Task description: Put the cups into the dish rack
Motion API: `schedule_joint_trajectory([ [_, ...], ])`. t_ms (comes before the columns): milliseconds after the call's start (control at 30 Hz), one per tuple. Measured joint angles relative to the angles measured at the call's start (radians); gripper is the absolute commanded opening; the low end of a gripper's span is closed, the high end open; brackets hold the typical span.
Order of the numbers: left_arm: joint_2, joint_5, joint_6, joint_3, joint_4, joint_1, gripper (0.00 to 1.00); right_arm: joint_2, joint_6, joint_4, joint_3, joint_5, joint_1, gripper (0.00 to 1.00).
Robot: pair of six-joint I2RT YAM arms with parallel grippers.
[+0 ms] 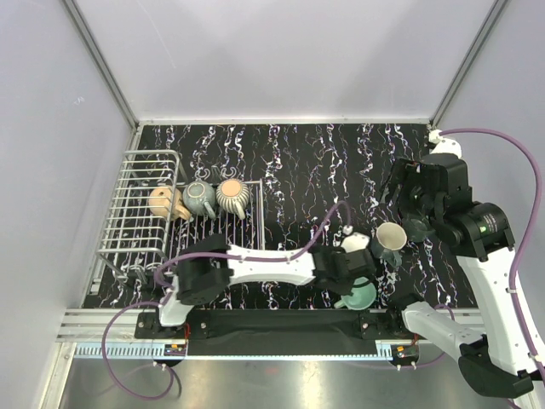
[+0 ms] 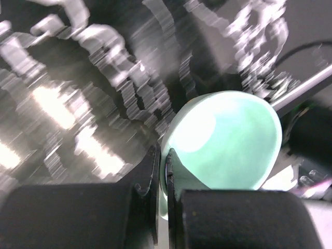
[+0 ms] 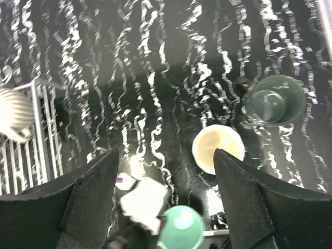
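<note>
Rack (image 1: 140, 204) stands at the left of the overhead frame on the counter (image 1: 289, 162), carrying three cups in a row: peach cup (image 1: 164, 203), teal cup (image 1: 201, 198), ribbed cup (image 1: 232, 196). Right gripper (image 3: 165, 153), spread wide, hangs above a dark cup (image 3: 275, 98) and a pale-lined cup (image 3: 218, 148) at right. Left gripper (image 2: 162, 179) pinches the mint cup (image 2: 223, 140) by its rim, lower centre-right.

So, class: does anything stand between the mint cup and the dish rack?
Nothing visible does. The left end effector grips the mint cup by its rim, and no object lies on the mat between it and the rack. Three cups sit on the rack's grid.
</note>
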Motion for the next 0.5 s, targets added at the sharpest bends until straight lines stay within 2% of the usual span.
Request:
schedule_joint_trajectory([
  [267, -0.414, -0.021, -0.033, -0.282, -0.042, 0.052, 0.00, 0.003, -0.022, 0.042, -0.028, -0.196, 0.000, 0.88],
  [500, -0.867, -0.062, -0.061, -0.427, -0.052, 0.254, 0.00, 0.009, -0.028, 0.112, -0.061, -0.402, 0.000, 0.91],
])
